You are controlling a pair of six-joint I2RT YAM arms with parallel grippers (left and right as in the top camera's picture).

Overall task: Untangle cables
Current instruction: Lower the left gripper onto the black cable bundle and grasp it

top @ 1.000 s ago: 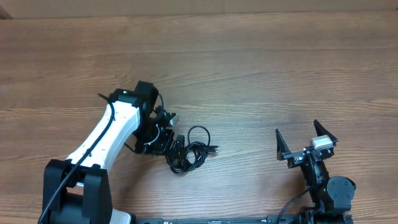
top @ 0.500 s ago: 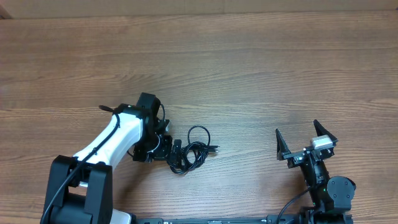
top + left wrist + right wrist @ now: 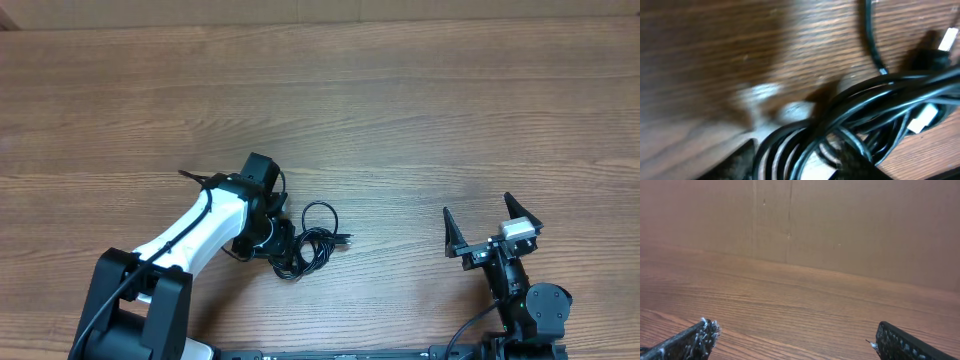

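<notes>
Black cables [image 3: 312, 250] bunched left to right, plug [image 3: 346, 239] pointing right, my left gripper [image 3: 283, 250] over them, grip unclear, my right gripper [image 3: 478, 208] wide.

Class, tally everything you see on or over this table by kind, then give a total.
grippers: 2, the left gripper and the right gripper
tangle of black cables: 1 (separate cords cannot be counted)
wooden table: 1
Total: 4
</notes>
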